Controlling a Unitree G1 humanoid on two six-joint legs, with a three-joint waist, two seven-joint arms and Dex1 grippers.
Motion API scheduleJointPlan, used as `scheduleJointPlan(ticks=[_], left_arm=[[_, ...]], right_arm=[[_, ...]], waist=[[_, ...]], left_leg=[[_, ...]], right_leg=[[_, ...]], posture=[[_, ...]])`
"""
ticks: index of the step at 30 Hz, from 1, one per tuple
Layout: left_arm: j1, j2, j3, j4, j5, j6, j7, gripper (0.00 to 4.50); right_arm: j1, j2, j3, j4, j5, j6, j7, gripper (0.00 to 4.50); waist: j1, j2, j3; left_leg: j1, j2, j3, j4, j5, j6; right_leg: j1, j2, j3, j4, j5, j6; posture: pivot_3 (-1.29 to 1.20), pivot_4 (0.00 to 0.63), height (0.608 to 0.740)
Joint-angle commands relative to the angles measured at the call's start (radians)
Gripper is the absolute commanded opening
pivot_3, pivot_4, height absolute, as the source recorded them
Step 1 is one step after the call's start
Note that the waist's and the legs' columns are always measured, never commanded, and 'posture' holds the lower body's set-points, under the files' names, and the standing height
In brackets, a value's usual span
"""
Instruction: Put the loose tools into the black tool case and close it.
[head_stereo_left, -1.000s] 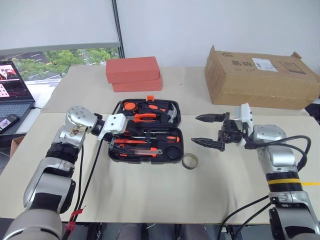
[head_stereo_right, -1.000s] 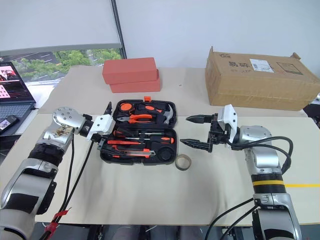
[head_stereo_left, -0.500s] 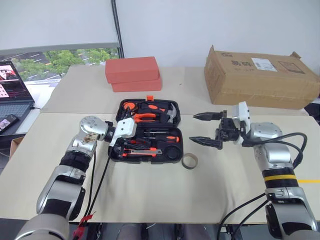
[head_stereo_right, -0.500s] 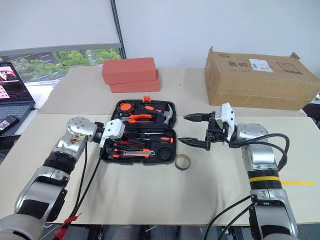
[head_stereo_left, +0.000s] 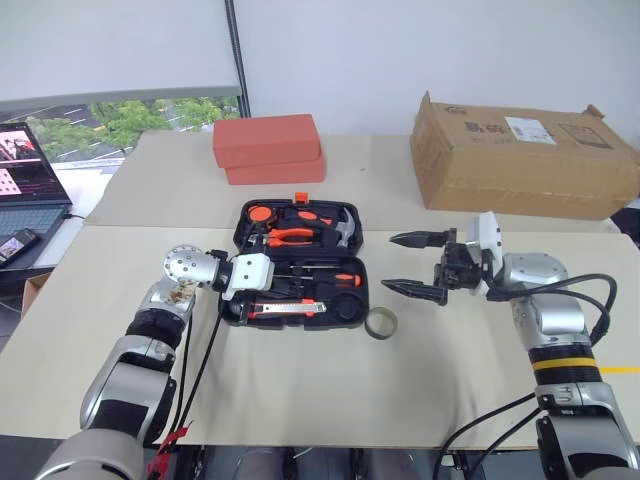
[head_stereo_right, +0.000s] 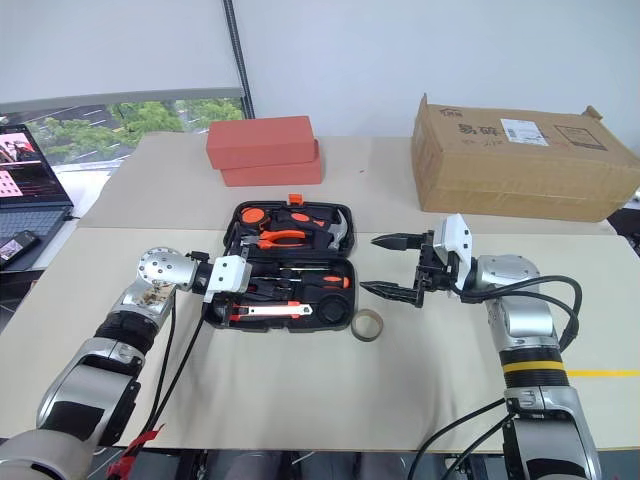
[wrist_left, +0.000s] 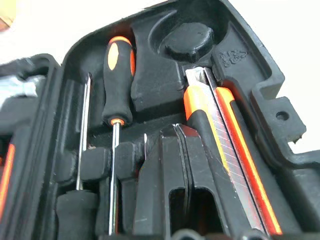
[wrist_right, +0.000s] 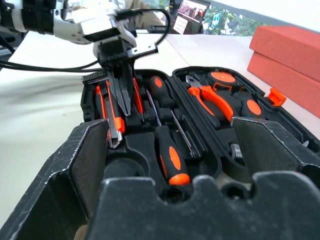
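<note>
The black tool case (head_stereo_left: 236, 238) lies open in the middle of the table. A black-and-orange utility knife (head_stereo_left: 290, 310) rests along its near edge, and two screwdrivers (head_stereo_left: 330, 278) with orange-and-black handles lie in recesses behind it. My left gripper (head_stereo_left: 270, 288) reaches into the near half from the case's left side. Its fingers (wrist_left: 172, 170) are shut, with nothing seen between them, just beside the knife (wrist_left: 225, 150). A grey-brown ring roll (head_stereo_left: 380, 322) lies on the table off the case's near right corner. My right gripper (head_stereo_left: 390, 262) hangs open to the right of the case, above the roll.
Pliers (head_stereo_left: 290, 235) and a hammer (head_stereo_left: 345, 230) sit in the far half of the case. Two red-orange blocks (head_stereo_left: 268, 148) are stacked behind it. A cardboard box (head_stereo_left: 520, 155) stands at the back right. At the far left are a laptop (head_stereo_left: 25, 180) and a phone (head_stereo_left: 15, 245).
My left gripper has closed and dropped down and to the right into the case's near half. The right arm has kept still.
</note>
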Motion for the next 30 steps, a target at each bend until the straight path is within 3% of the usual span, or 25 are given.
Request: scheduleJointPlan(ticks=[1, 4, 8, 11, 16, 23, 30], left_arm=[[-0.003, -0.029, 0.001, 0.071, 0.064, -0.099, 0.157, 0.03], [-0.035, -0.048, 0.046, 0.096, 0.020, -0.115, 0.203, 0.03], [-0.019, -0.080, 0.110, 0.010, -0.193, 0.121, 0.014, 0.03], [0.022, -0.053, 0.092, -0.061, -0.248, 0.245, -0.137, 0.03], [0.057, -0.029, 0.079, -0.141, -0.270, 0.361, -0.226, 0.03], [0.046, 0.006, 0.018, -0.073, -0.133, 0.255, -0.191, 0.03], [0.034, -0.035, 0.052, -0.047, -0.171, 0.272, -0.196, 0.03]], right_arm=[[0.001, -0.013, -0.023, -0.045, 0.013, -0.017, -0.009, 4.50], [0.001, -0.013, -0.023, -0.042, 0.013, -0.018, -0.010, 4.50], [-0.004, -0.012, -0.021, -0.034, 0.010, -0.021, -0.009, 4.50], [-0.011, -0.007, -0.015, -0.032, 0.007, -0.021, -0.010, 4.50], [-0.014, -0.004, -0.012, -0.033, 0.007, -0.019, -0.010, 4.50], [-0.018, -0.007, -0.013, -0.025, 0.005, -0.021, -0.006, 4.50], [-0.008, -0.009, -0.015, -0.037, 0.008, -0.018, -0.008, 4.50]], waist=[[0.006, 0.001, -0.001], [0.007, 0.001, 0.000], [0.003, 0.000, 0.000], [-0.007, 0.000, 0.000], [-0.010, 0.000, 0.000], [-0.006, 0.000, 0.000], [-0.001, 0.000, 0.000]], left_leg=[[0.001, 0.000, 0.000, 0.000, -0.001, 0.002], [0.001, 0.000, -0.001, 0.001, -0.003, 0.008], [-0.003, 0.000, -0.001, 0.001, -0.002, 0.008], [-0.004, 0.000, 0.000, 0.001, 0.002, 0.000], [-0.003, 0.000, 0.000, 0.001, 0.002, -0.001], [-0.003, 0.000, -0.001, 0.001, 0.002, 0.000], [-0.002, 0.000, -0.001, 0.001, 0.000, 0.003]], right_leg=[[0.001, -0.001, 0.000, 0.001, 0.000, 0.000], [0.000, -0.001, -0.001, 0.001, 0.001, 0.000], [-0.002, 0.000, -0.002, 0.002, 0.001, 0.000], [-0.003, 0.001, -0.002, 0.001, 0.001, 0.001], [-0.003, 0.002, -0.002, -0.001, 0.001, 0.001], [-0.002, 0.002, -0.002, 0.000, 0.001, 0.001], [-0.001, 0.001, -0.002, 0.001, 0.001, 0.001]], posture=[[0.00, 0.150, 0.712], [0.00, 0.150, 0.712], [0.00, 0.150, 0.712], [0.00, 0.150, 0.712], [0.00, 0.150, 0.712], [0.00, 0.150, 0.712], [0.00, 0.150, 0.712]])
